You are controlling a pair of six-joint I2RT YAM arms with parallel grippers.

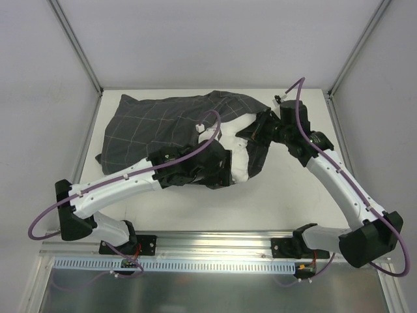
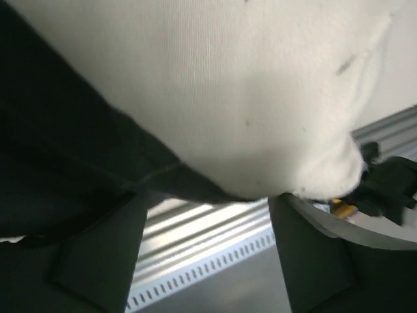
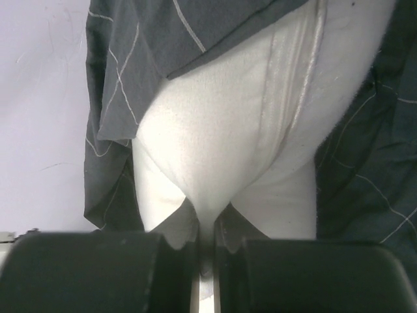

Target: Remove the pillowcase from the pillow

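The dark grey checked pillowcase [image 1: 163, 124] lies crumpled across the back of the table and still covers most of the pillow [image 1: 240, 168], whose white end pokes out toward the front. My right gripper [image 3: 205, 244] is shut on a pinched fold of the white pillow [image 3: 221, 143], with pillowcase [image 3: 137, 59] fabric drawn back on both sides. My left gripper [image 2: 205, 244] stands wide open just under the pillow's corner [image 2: 260, 104], nothing between its fingers [image 2: 98, 261]; dark pillowcase [image 2: 58, 150] hangs at its left. From above, the left gripper [image 1: 225, 166] sits at the pillow's exposed end and the right gripper [image 1: 255, 130] behind it.
The white table [image 1: 287, 195] is walled by grey panels and metal posts at the back and sides. A metal rail with a slotted cable duct [image 1: 195, 265] runs along the near edge between the two arm bases.
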